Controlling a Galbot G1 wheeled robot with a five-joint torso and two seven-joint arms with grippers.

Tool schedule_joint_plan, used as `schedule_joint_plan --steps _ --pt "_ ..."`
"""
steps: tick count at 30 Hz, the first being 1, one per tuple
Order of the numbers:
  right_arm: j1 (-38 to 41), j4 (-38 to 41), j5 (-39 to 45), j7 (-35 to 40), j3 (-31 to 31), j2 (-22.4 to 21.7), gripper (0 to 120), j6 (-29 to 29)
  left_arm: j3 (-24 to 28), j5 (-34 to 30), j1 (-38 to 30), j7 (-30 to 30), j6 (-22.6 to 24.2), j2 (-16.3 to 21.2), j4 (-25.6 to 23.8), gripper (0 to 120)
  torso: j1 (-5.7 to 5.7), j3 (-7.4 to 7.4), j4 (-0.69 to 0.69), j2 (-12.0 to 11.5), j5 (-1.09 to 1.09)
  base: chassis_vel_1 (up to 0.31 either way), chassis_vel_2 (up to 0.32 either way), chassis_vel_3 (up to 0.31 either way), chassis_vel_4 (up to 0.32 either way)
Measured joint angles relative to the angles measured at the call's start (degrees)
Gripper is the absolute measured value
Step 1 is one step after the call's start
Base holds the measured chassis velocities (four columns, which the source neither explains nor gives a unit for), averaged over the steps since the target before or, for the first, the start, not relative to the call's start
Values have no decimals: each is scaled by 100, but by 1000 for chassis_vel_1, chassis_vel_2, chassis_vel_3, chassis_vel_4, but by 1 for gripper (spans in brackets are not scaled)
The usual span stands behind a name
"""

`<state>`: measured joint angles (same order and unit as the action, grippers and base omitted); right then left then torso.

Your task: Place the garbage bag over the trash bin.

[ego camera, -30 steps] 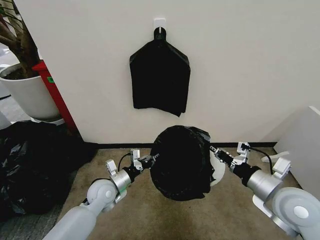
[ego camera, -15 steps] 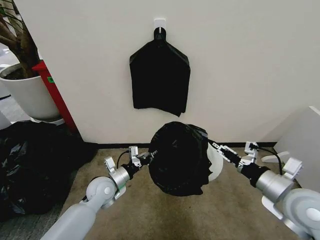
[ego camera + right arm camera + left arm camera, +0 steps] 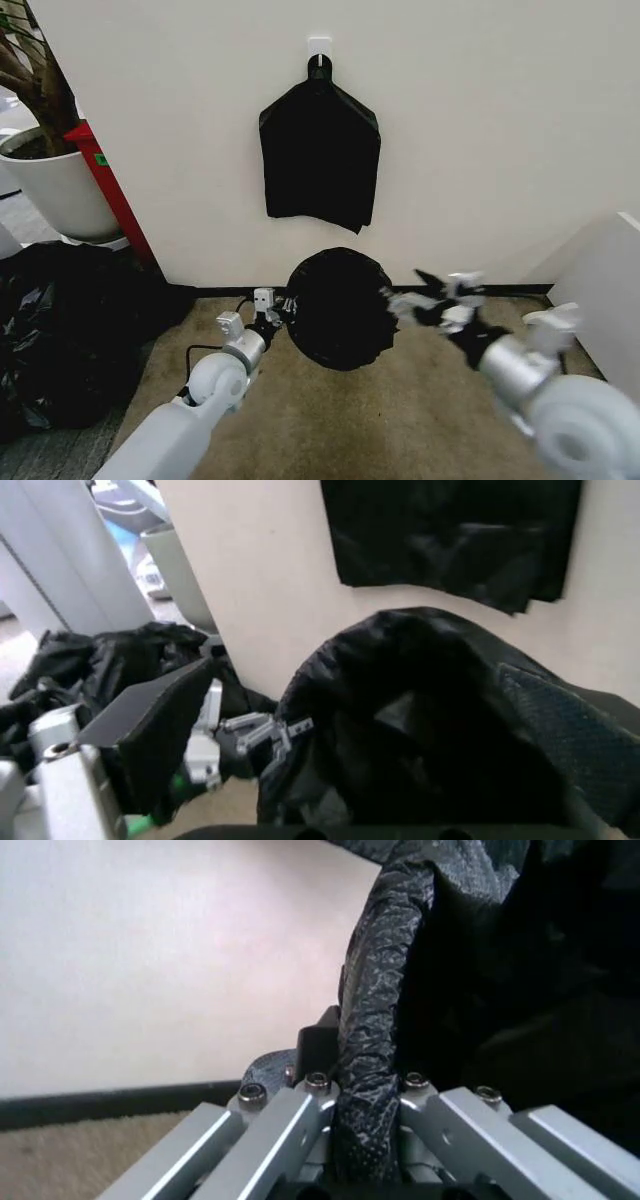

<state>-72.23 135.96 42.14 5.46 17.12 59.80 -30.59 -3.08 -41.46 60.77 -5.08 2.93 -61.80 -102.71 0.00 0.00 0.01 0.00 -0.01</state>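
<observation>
- The garbage bag (image 3: 338, 308) sits at the lower centre of the head view, a rounded, crinkled black mass in front of the base of the wall (image 3: 480, 130), just above the tan carpet (image 3: 330, 420).
- The trash bin cannot be made out in the head view; where it would stand, the bag covers everything.
- The left gripper (image 3: 283, 304) reaches in from the lower left of the head view and meets the bag's left edge.
- In the left wrist view its fingers (image 3: 290, 1129) are drawn in on a twisted strip of the black plastic (image 3: 375, 1027), which runs up between them.
- The right gripper (image 3: 405, 300) comes in from the lower right of the head view, just beside the bag's right edge; it is smeared there, but its fingers are spread wide and hold no plastic.
- In the right wrist view the bag (image 3: 430, 727) billows in the centre and right of the frame, with the left gripper (image 3: 268, 733) at its edge towards the lower left.
- A flat black bundle (image 3: 320, 155) hangs from a white hook (image 3: 319, 47) on the wall, above the bag.
- A heap of black bags (image 3: 70, 330) lies at the left edge of the head view, and a white plant pot (image 3: 55, 185) stands above it at the upper left.
</observation>
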Motion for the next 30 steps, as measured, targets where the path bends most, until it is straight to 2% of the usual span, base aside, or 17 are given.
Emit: schedule_joint_plan --steps 3,4,9,12,16,18,24,26,27,30 --pt "317 -128 24 424 -434 77 90 -146 10 126 37 -36 -62 -18 -29 2 0 0 0 0 1 0 0 0 0" --pt "557 -268 102 867 -789 151 86 -213 14 199 58 -60 -110 -35 -44 2 0 0 1 0 0 0 0 0 0" --pt "1110 -832 893 2577 -1718 515 64 -105 24 287 75 -78 -180 -77 -74 2 0 0 -1 0 0 0 0 0 0" --pt "1219 -1029 1013 2926 -1841 624 57 -95 34 312 70 -82 -183 -107 -84 2 0 0 0 0 0 0 0 0 0" --pt "1504 -1615 1333 4109 -1994 942 39 -4 85 502 48 -101 -221 -230 -84 2 0 0 -2 0 0 0 0 0 0" --pt "1512 -1634 1327 4143 -1999 953 36 5 88 523 48 -101 -226 -234 -83 2 0 0 -2 0 0 0 0 0 0" --pt "1647 -2083 882 4707 -2113 1433 9 281 96 736 180 -141 -307 -331 -136 2 0 0 -1 0 1 0 0 0 0" --pt "1645 -2102 850 4711 -2120 1458 7 295 95 747 180 -143 -309 -343 -136 2 0 0 -1 0 0 0 0 0 0" --pt "1644 -2169 800 4726 -2151 1533 1 327 106 770 177 -145 -319 -379 -136 2 0 0 -2 0 0 0 0 0 0" --pt "1732 -2413 771 4846 -2251 1699 0 429 156 810 175 -144 -327 -450 -136 2 0 0 -2 0 0 0 0 0 0"
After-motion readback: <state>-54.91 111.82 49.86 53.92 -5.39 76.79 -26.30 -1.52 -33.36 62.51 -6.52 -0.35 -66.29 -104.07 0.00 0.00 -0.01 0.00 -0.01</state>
